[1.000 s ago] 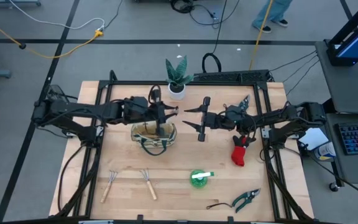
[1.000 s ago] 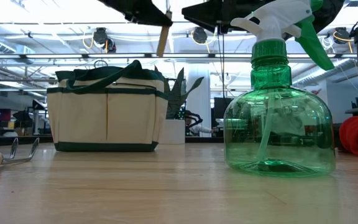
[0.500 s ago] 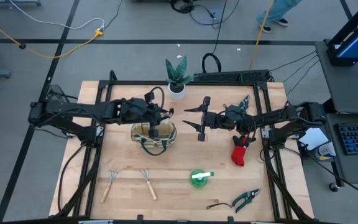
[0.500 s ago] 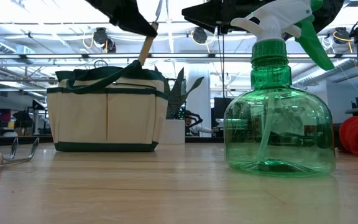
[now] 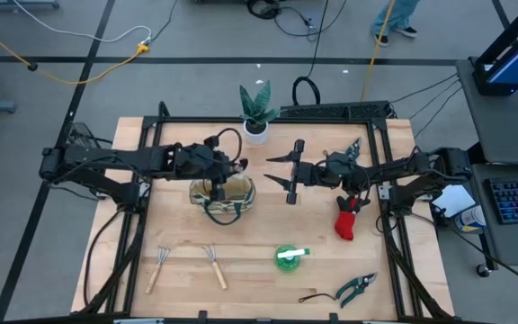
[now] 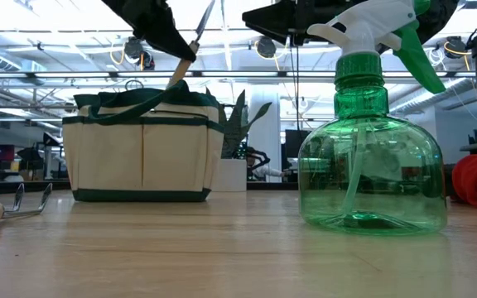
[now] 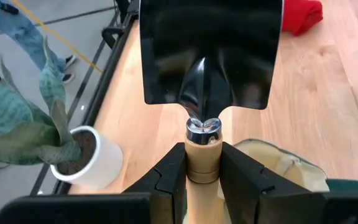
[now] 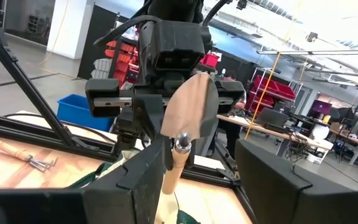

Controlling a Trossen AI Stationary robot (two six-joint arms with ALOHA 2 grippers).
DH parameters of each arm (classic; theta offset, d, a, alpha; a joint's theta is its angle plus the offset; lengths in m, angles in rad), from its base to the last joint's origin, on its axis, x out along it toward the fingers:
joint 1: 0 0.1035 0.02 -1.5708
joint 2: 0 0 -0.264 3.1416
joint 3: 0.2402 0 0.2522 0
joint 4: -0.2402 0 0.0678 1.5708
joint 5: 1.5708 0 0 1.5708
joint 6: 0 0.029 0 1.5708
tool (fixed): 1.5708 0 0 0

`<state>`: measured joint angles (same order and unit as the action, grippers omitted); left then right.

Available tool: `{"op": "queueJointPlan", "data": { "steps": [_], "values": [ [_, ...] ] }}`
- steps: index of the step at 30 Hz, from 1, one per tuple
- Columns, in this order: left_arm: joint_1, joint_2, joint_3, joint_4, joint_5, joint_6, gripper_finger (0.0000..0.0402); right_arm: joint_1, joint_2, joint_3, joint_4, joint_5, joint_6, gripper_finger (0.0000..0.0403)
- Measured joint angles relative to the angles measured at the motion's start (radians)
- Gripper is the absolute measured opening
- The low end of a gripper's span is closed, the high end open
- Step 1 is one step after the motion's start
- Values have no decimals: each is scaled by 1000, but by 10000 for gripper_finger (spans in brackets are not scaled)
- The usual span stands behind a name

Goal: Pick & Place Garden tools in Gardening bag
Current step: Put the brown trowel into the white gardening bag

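My left gripper (image 5: pixel 219 169) hangs over the cream, green-trimmed gardening bag (image 5: pixel 223 196) and is shut on a trowel (image 7: pixel 207 56) with a metal blade and a wooden handle. In the low view the handle (image 6: pixel 178 74) slants down to the bag's (image 6: pixel 143 149) top edge. My right gripper (image 5: pixel 290 171) stands open in the air to the right of the bag, nothing between its fingers. Two rakes (image 5: pixel 185 265), a green spray bottle (image 5: pixel 289 256), pruning shears (image 5: pixel 356 289) and a red glove (image 5: pixel 349 217) lie on the table. My left gripper pinches the trowel's wooden handle (image 7: pixel 202 167) between its two fingers, just below the metal collar at the blade end. The fingers lie across the handle. The trowel is tilted, blade (image 6: pixel 204 15) up, its handle end (image 6: pixel 173 83) at the bag's mouth; whether it touches the bag I cannot tell.
A green plant in a white pot (image 5: pixel 256 115) stands behind the bag at the far edge. A dark tool (image 5: pixel 352 149) lies by the right arm. The spray bottle (image 6: pixel 371 157) fills the low view's right half. A black frame rims the table.
My left gripper has shifted a little toward the table's left edge over the bag and tipped. The trowel, which hung with its handle nearly upright above the bag, now slants, its blade raised and its handle end swung down to the bag's mouth.
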<state>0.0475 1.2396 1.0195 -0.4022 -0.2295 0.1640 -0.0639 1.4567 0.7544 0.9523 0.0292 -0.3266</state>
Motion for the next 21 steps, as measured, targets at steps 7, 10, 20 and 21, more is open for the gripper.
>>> {"op": "queueJointPlan", "data": {
  "steps": [7, 10, 20, 21],
  "values": [
    [0, 1, 0, -101, 20, -67, 85, 0, 0, 0, -1, 0, 0, 194],
    [0, 2, 0, -133, 20, -89, 85, 0, 0, 0, -1, 0, 0, 194],
    [0, 2, 0, -198, 21, -122, 85, 0, 0, 0, -1, 0, 0, 194],
    [0, 2, 0, -207, 21, -124, 85, 0, 0, 0, -1, 0, 0, 194]
  ]
}}
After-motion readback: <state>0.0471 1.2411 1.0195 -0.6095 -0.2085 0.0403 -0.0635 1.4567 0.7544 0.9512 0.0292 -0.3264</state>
